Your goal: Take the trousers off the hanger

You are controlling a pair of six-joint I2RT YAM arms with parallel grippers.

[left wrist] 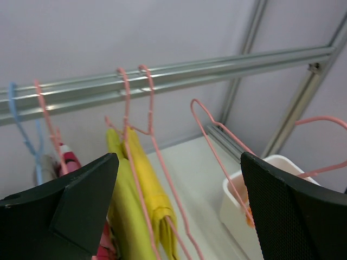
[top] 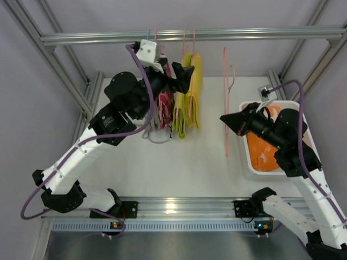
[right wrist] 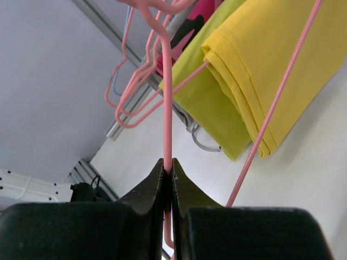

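Note:
The orange trousers lie crumpled in the white bin at the right, off any hanger. A bare pale pink hanger hangs to the left of the bin. My right gripper is shut on its thin wire, the jaws pinched tight around it. Up by the rail, my left gripper stands wide open and empty, its fingers spread in front of the yellow garments. The bare hanger and the bin also show in the left wrist view.
Yellow-green garments and a pink-and-black garment hang on pink hangers from the metal rail. A blue-grey hanger hangs furthest left. Frame posts stand at both back corners.

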